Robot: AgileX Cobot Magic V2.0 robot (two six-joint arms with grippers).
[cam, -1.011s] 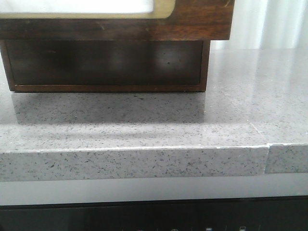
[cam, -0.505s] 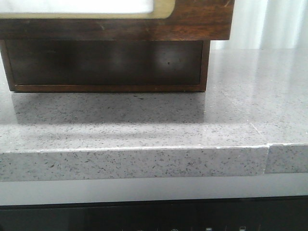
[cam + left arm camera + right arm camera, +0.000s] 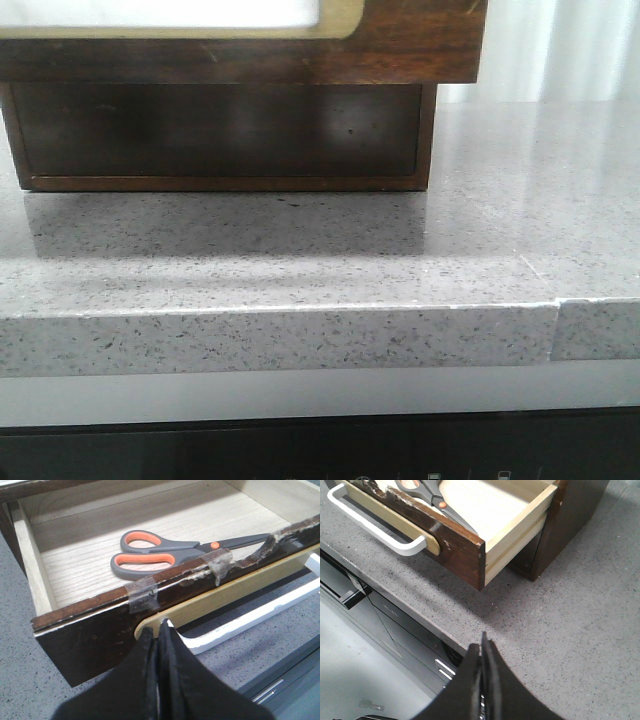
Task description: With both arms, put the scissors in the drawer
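Observation:
The scissors (image 3: 165, 555) lie flat on the pale wood floor of the open drawer (image 3: 90, 630), grey handles with orange-lined loops, blades pointing along the front wall. My left gripper (image 3: 159, 627) is shut and empty, its tips just in front of the tan border on the drawer front, beside the white handle (image 3: 240, 625). My right gripper (image 3: 483, 642) is shut and empty above the countertop's front edge, well clear of the drawer's corner (image 3: 465, 545). The scissors (image 3: 427, 492) show at the edge of the right wrist view. In the front view the drawer front (image 3: 420, 50) shows, no gripper.
The dark wood cabinet (image 3: 220, 130) holding the drawer stands on the speckled grey countertop (image 3: 300, 260). The pulled-out drawer overhangs the counter. Below the counter's front edge is a dark appliance panel (image 3: 320, 450). Tape patches (image 3: 142, 592) sit on the drawer's chipped top edge.

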